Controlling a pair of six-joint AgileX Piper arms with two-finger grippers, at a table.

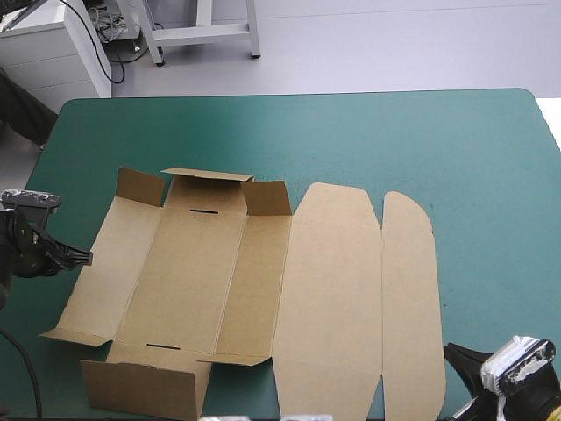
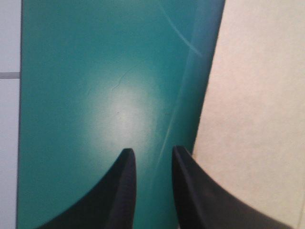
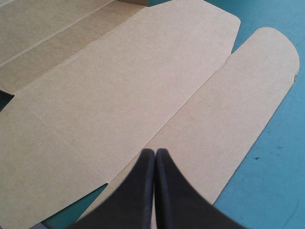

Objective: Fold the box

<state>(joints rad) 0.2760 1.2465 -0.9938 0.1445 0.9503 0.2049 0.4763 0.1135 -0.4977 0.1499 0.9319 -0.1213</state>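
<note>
Barely started: box (image 1: 263,281) mostly flat (only end flaps (image 1: 208,175) lifted), walls not raised; left claw (image 2: 150,152) slightly apart, right claw (image 3: 155,151) pinched closed, empty.

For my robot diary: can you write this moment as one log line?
box: mostly flat, some flaps raised | left tool: open, beside box | right tool: shut, holding nothing

Floor (image 1: 368,44): pale grey, smooth, beyond the worktop's far edge. Dark joint line (image 2: 9,75): crosses the floor in the left wrist view. White drawer cabinet (image 1: 53,57): off the far left corner, black cables (image 1: 112,26) trailing beside it. White metal frame legs (image 1: 203,33): on the floor, far centre. Worktop with teal-green cover (image 1: 438,140): rounded corners, bearing a soft pale glare patch (image 2: 121,112).
</note>
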